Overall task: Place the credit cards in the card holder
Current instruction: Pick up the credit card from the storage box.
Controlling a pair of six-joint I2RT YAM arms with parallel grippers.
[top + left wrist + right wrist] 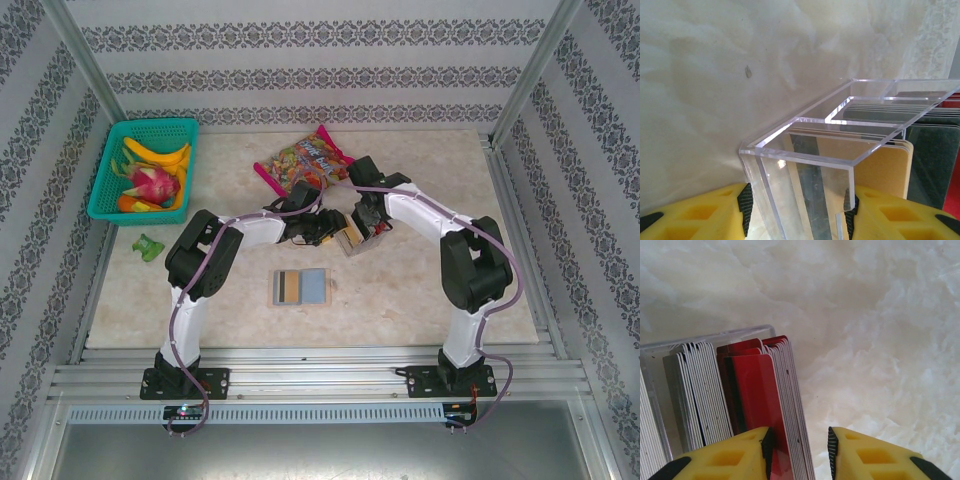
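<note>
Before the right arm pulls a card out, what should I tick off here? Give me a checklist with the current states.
1. Left gripper bracing the clear rack: ok, its jaws appear to press both sides of the rack's end.
2. Right gripper lined up over the red cards: ok, it straddles that stack.
3. Right jaws shut on a card: not ok, a gap shows beside the right pad.
4. Only one card between the jaws: not ok, several red and white ones sit there.
5. Card holder flat on the table, apart from both arms: ok.
6. Holder pocket free: cannot tell.
</note>
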